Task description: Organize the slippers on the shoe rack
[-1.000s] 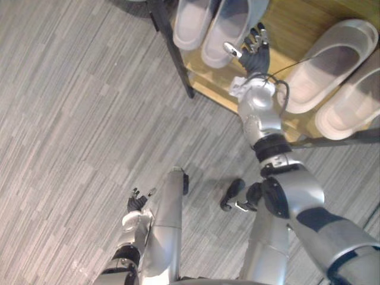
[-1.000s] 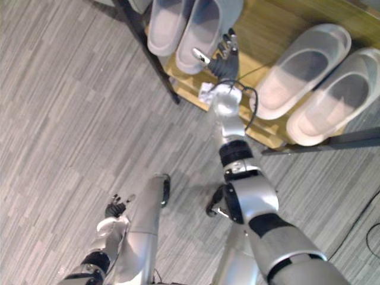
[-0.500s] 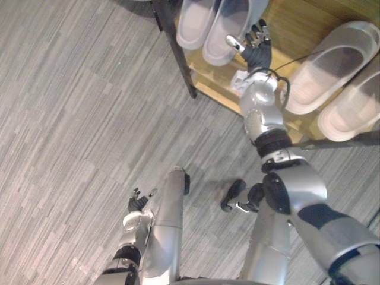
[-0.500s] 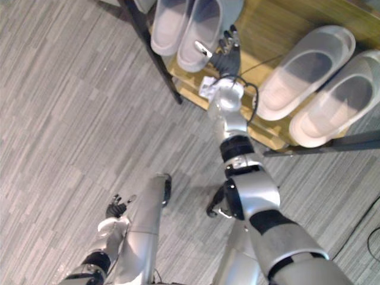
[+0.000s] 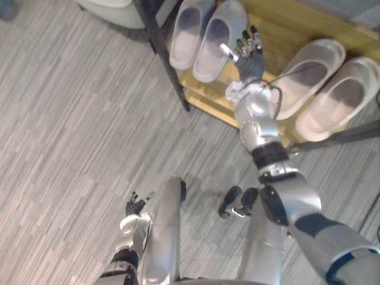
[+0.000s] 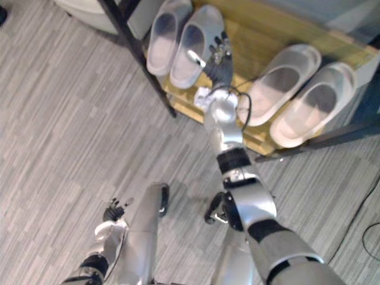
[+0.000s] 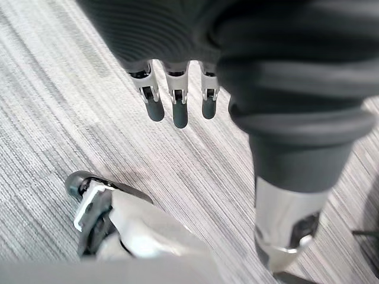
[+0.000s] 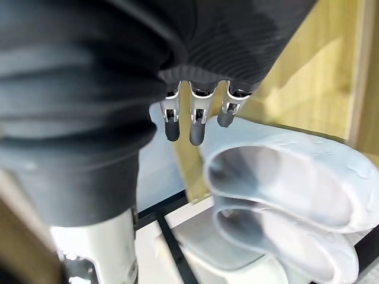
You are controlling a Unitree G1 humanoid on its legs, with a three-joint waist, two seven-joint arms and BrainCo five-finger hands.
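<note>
Slippers (image 8: pixel 278 177) close by R hand (image 5: pixel 250 54)

A grey floor (image 5: pixel 71 119) with thin stripes is spreading out wide. At its far edge a big pale thing (image 5: pixel 113 7) with a round rim is sitting on it. It may be a tub, but most of it is getting cut off. A small blue thing (image 5: pixel 6 8) is peeking in near it.

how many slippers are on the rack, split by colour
pale grey slippers: 2
cream slippers: 2
total: 4, all on the shoe rack
</note>
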